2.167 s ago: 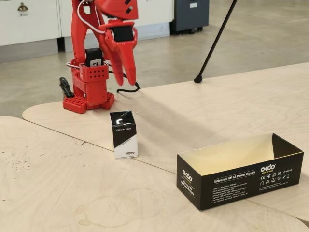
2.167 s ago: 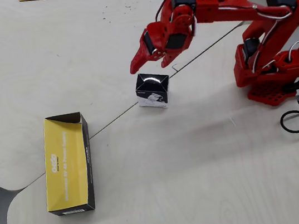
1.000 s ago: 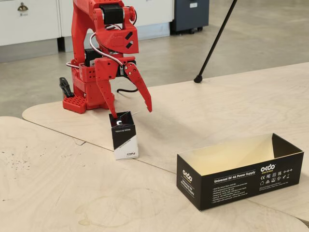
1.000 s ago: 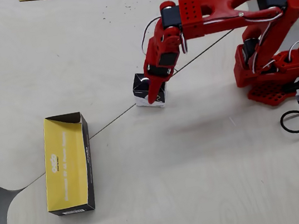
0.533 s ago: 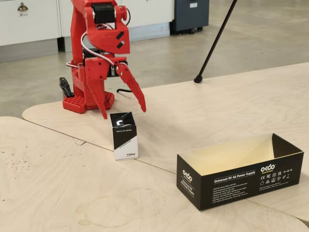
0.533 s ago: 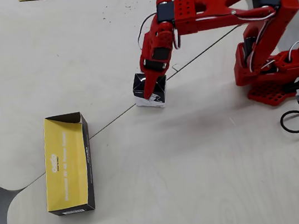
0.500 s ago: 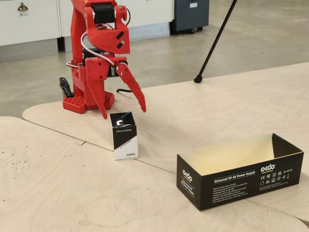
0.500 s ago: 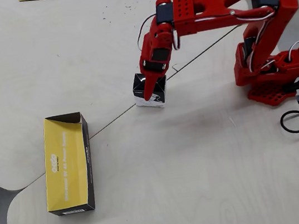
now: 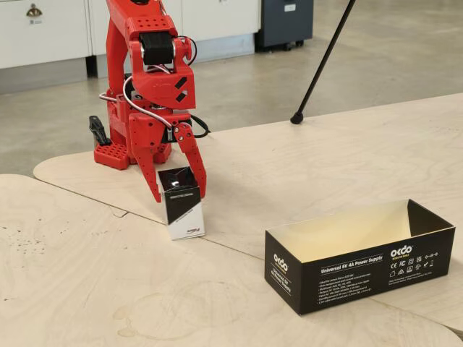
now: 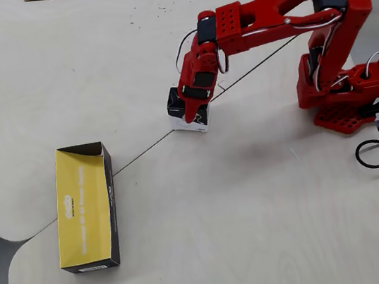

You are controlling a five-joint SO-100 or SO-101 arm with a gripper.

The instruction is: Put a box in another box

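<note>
Overhead, red arm hides part of small black-and-white cardboard carton (image 9: 181, 203) | red gripper (image 9: 179, 194) fingers spread, straddling carton | long black cardboard box (image 9: 359, 254) well apart.

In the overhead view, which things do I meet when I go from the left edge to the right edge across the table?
Long black box, open with a yellowish inside → small carton, with the gripper over it → red arm base → black cable at the right edge.
</note>
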